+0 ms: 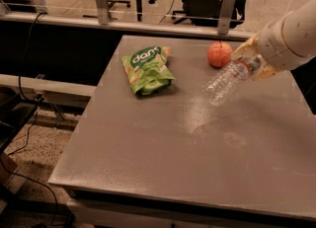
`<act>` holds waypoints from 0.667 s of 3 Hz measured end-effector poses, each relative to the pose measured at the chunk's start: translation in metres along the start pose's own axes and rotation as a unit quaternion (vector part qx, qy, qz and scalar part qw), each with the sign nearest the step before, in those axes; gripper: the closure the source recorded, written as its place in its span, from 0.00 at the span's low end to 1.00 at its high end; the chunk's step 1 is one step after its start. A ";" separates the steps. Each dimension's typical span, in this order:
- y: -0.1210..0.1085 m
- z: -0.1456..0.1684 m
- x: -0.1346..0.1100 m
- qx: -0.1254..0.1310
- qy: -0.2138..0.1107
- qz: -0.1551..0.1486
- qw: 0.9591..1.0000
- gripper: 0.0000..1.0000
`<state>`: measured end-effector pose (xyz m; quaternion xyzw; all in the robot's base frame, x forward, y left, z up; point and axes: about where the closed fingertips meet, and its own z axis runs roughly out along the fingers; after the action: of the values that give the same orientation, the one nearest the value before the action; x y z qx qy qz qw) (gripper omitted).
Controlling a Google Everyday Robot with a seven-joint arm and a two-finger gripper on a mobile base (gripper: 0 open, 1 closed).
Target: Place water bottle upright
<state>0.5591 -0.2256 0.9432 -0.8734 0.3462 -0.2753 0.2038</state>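
The water bottle [226, 81] is clear ribbed plastic with a red-blue-white label band near its top end. It hangs tilted above the grey table [148, 148], base pointing down-left, top end inside my gripper [254, 64]. My gripper is at the right, above the table beside the orange fruit, shut on the bottle's upper part. The cap is hidden by the gripper.
A green snack bag [147, 69] lies at the table's far left-centre. An orange fruit [219, 54] sits at the far edge, just left of my gripper. Metal posts and office chairs stand behind the table. Cables lie on the floor at left.
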 end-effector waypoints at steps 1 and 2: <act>-0.017 0.003 0.007 0.063 0.053 -0.095 0.992 1.00; -0.028 -0.003 0.012 0.099 0.084 -0.135 0.982 1.00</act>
<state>0.5781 -0.2162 0.9651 -0.8615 0.2116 -0.4055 0.2204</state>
